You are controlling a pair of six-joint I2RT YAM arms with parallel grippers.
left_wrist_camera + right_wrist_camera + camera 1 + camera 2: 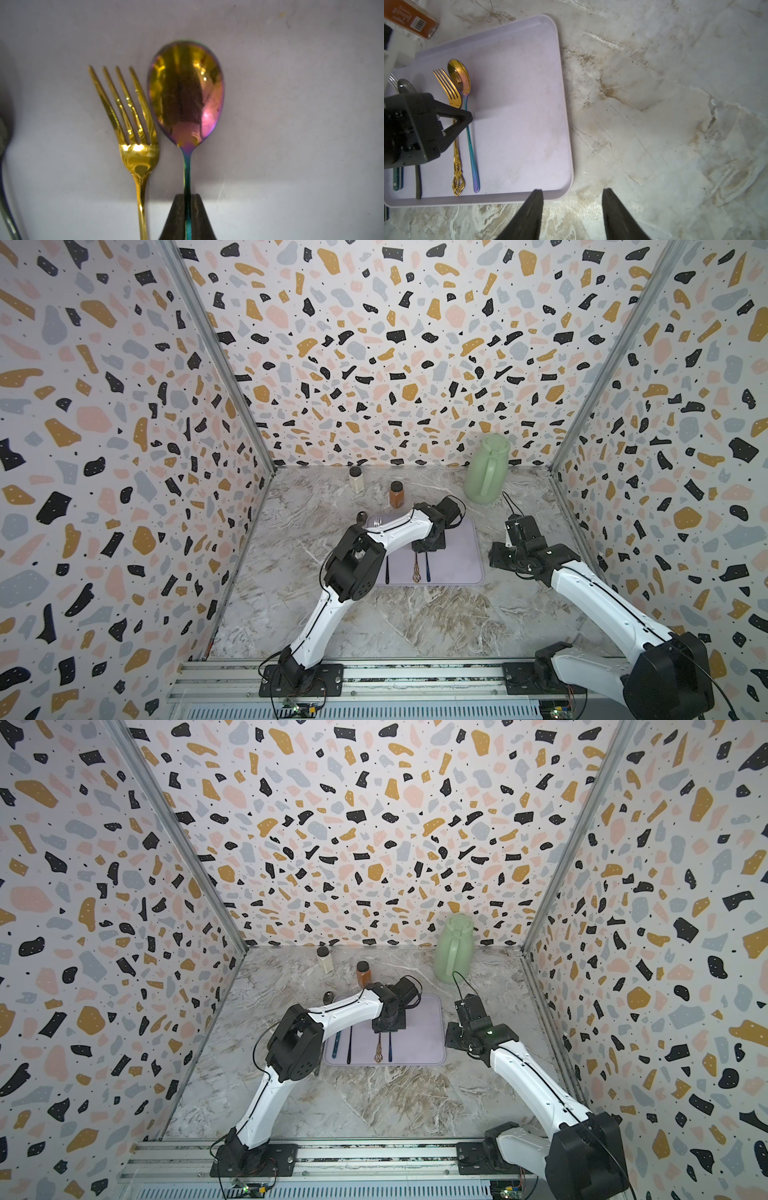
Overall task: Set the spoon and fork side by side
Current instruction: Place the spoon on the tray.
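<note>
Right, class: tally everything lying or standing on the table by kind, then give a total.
Spoons: 3 (rainbow spoon, grey spoon, dark spoon)
Forks: 2 (gold fork, silver fork)
Jars: 2 (pale jar, brown jar)
Jug: 1 (green jug)
Tray: 1 (lilac tray)
Total: 9

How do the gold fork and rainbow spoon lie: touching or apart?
Touching. In the left wrist view the gold fork rests its outer tine against the rainbow spoon, no gap between.

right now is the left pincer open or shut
Shut on the spoon: in the left wrist view both fingers of the left pincer press the handle with no gap.
</note>
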